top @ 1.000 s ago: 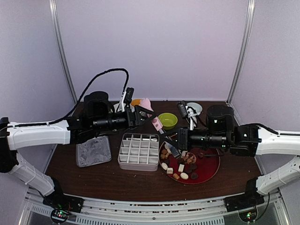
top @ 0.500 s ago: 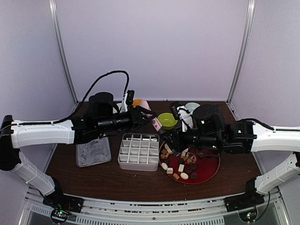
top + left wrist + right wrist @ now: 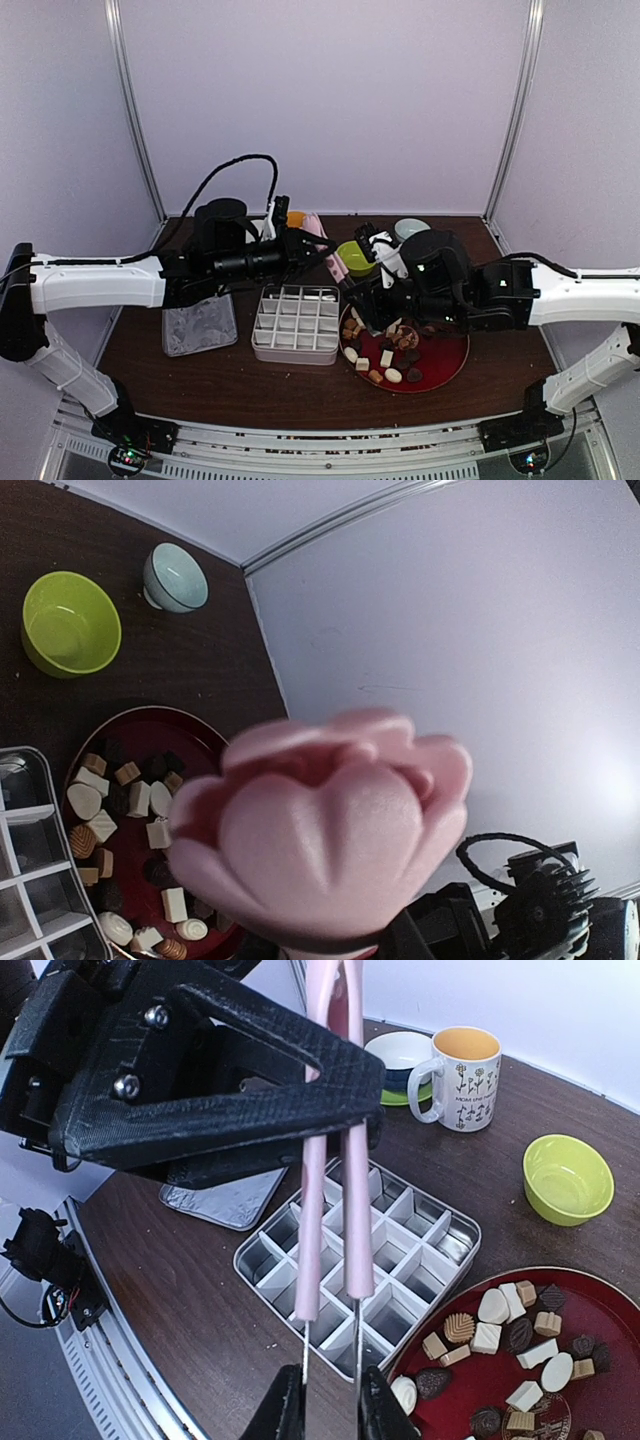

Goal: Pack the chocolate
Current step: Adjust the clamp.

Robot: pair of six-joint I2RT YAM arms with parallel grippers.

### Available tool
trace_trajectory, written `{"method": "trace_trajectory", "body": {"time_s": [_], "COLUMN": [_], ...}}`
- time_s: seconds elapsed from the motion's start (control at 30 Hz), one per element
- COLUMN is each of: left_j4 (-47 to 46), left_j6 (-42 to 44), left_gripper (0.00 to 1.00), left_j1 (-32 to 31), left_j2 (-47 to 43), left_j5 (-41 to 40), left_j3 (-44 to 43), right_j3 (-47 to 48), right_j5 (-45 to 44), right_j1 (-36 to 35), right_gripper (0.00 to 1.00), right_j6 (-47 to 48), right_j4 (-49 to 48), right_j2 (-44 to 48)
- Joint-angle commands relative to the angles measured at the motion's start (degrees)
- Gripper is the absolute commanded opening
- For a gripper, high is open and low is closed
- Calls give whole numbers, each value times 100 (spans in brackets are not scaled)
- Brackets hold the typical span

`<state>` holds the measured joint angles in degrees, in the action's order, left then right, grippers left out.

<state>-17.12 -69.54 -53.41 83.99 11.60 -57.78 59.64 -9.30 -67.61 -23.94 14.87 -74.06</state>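
Nearest, just right of the box (image 3: 290, 356), is the red plate (image 3: 447, 357) with all the chocolate (image 3: 490, 1305) on it. They are small cubes, ovals and ridged rounds in white, cream, tan and dark brown. Most crowd the half of the plate toward the box, many of them touching. Every cell of the box that shows is bare, so I judge packing has not begun.

Above the plate's edge next to the box, the right gripper (image 3: 330, 1415) has a finger on either side of the thin tips of the pink tongs (image 3: 312, 1230). They look to be against the tips, but I cannot tell whether they press. Farther back, above the box's far side, the left gripper (image 3: 335, 1070) is clamped across the tongs' two arms.

Both grippers are on one tool, and that is the risk. If the left lets go before the right has a firm hold, the tongs would likely fall into the box or onto the plate and scatter pieces. If the two pull against each other, the tongs may twist or spring free. The pieces are so tightly packed that the tips may well nudge a neighbour off the rim.

Behind and right of the box is a green bowl (image 3: 568, 1178), and directly behind the box a mug (image 3: 468, 1080).
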Motion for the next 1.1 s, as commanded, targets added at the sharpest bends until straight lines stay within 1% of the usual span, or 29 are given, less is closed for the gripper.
{"method": "trace_trajectory", "body": {"time_s": [0.0, 0.13, 0.3, 0.33, 0.4, 0.43, 0.5, 0.53, 0.8, 0.87, 0.97, 1.07], "left_j4": [-274, -314, -346, -382, -482, -574, -633, -626, -669, -687, -747, -787], "left_j6": [-31, -80, -142, -171, -190, -328, -410, -411, -447, -454, -481, -513], "left_gripper": [16, 18, 18, 18, 18, 18, 18, 18, 18, 18, 18, 18], "left_j1": [31, 28, 30, 27, 28, 32, 32, 31, 32, 32, 31, 28], "left_j2": [22, 30, -19, -34, -61, -81, -111, -123, -163, -156, -152, -140], "left_j5": [-89, -74, -126, -133, -139, -138, -131, -131, -118, -113, -102, -90], "left_j3": [-18, 7, 63, 86, 127, 164, 179, 179, 211, 224, 249, 250], "right_j3": [141, 126, 95, 71, 0, -34, -121, -153, -98, -181, -166, -114], "right_j5": [-194, -245, -341, -382, -414, -428, -446, -432, -314, -332, -359, -363], "right_j1": [-62, -70, -75, -70, -74, -75, -77, -80, -111, -107, -109, -105], "right_gripper": [18, 18, 26, 29, 39, 43, 47, 48, 52, 50, 43, 41], "right_j6": [142, 174, 180, 166, 138, 117, 51, 35, -35, -36, -40, -34], "right_j4": [-97, -44, -11, -15, -62, -90, -172, -226, -77, -148, -126, -125], "right_j2": [63, 51, 73, 88, 130, 155, 200, 210, 45, 58, 39, -12]}}
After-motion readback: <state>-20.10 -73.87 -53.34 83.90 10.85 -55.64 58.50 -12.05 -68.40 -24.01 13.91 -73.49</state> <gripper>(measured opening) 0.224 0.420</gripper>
